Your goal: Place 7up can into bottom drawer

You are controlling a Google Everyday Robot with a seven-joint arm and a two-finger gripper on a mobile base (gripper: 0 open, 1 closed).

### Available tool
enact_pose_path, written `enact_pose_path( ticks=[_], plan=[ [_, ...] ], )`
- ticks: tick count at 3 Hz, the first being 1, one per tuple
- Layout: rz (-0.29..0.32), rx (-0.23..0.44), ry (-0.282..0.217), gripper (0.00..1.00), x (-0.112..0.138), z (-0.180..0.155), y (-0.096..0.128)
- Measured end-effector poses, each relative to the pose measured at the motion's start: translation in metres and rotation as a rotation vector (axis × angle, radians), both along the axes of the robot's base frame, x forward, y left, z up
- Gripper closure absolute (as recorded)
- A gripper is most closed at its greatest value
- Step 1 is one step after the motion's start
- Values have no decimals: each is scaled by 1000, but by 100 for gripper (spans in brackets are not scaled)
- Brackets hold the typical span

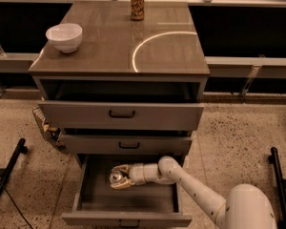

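Note:
The bottom drawer is pulled out, a wide shallow grey tray below two upper drawers. My gripper reaches into it from the right, over the drawer's middle left. Its fingers are shut on the 7up can, of which I see mainly the silver top between the fingers. The can is held upright inside the drawer, low over its floor; I cannot tell if it touches the floor.
An orange-brown can stands at the back of the cabinet top. A white bowl sits at its left. A wire basket stands at the cabinet's left side. Black stand legs lie on the floor at both sides.

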State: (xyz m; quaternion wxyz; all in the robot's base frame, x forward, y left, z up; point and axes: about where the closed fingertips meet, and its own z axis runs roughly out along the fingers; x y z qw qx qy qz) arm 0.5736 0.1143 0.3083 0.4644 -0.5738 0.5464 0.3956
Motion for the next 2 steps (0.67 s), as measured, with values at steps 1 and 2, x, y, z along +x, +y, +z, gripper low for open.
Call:
enact_pose_path(
  ticks=[1, 2],
  plan=[
    [-9, -30, 6, 100, 0, -5, 1],
    [10, -50, 16, 100, -3, -40, 3]
  ],
)
